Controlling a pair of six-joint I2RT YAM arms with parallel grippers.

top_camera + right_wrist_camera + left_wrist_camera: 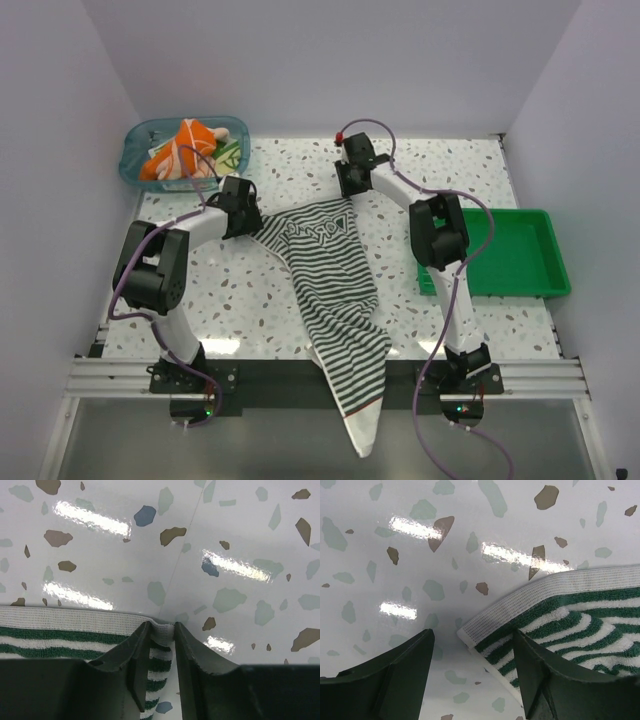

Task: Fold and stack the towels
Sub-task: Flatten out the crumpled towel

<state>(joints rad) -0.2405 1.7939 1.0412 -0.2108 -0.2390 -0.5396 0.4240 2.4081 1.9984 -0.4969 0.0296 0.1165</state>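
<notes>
Striped towel (335, 300) is spread diagonally across the table (230, 290), its near end draped over the front edge. One far corner lies between the closing fingers of the right gripper (161, 627); the left gripper (472, 645) is held open at the other corner.

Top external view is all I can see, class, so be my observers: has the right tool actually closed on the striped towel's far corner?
Observer: Not quite. The right wrist view shows the right tool still closing around the white hem of the striped towel at its corner.
Operator: And the left one?
Observer: The left tool is open. The towel's other corner lies between its fingers, not yet clamped.
</notes>
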